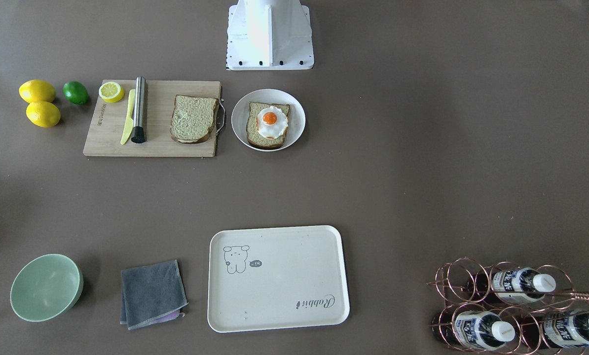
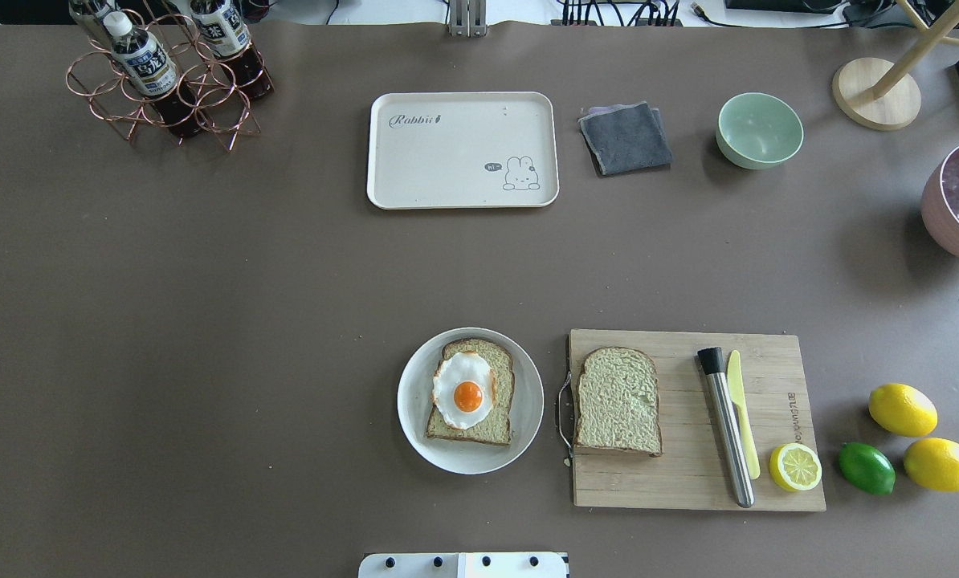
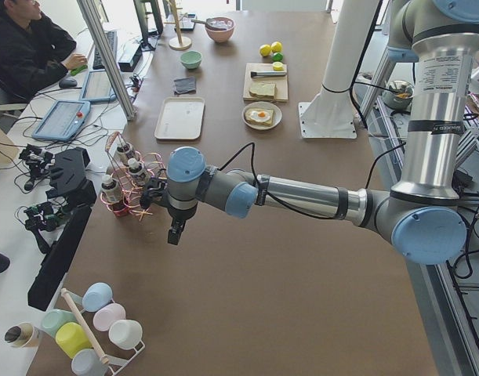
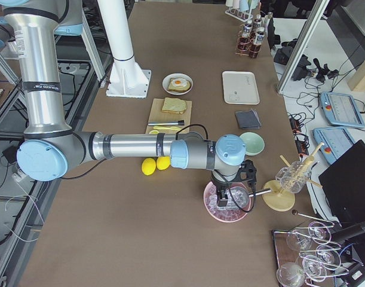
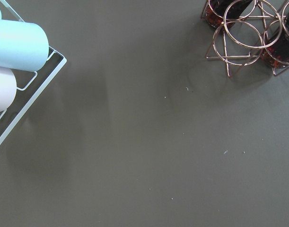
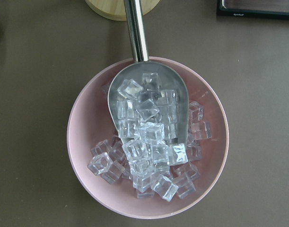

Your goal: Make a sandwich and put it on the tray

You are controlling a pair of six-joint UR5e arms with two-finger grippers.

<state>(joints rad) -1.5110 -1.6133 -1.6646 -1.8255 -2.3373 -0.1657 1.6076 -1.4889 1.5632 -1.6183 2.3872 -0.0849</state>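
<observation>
Two bread slices lie apart, unstacked. One slice [image 2: 618, 401] lies flat on the board [image 2: 672, 482], at the board's end toward the robot's left. The other slice [image 2: 505, 405] sits on the plate [image 2: 411, 401], which stands just beside that same end of the board. The egg [image 2: 465, 391] rests on this slice, yolk up. The tray [image 2: 447, 152] lies well beyond the board, on the side away from the robot's base, apart from both slices. At the board's other end you find a steel rod [image 2: 727, 433], a knife [image 2: 743, 417] and a half lemon [image 2: 795, 467].

Both arms are far from the board. The left gripper [image 3: 175, 233] hangs over bare table next to the bottle rack [image 3: 125, 184], far past the plate end of the board. The right gripper [image 4: 223, 194] hangs above the pink bowl [image 6: 83, 142] of ice [image 6: 149, 132], past the lemons [image 4: 149, 166] off the board's opposite end. You see each pincer only from a side camera, so you cannot tell whether its fingers stand apart or together.
</observation>
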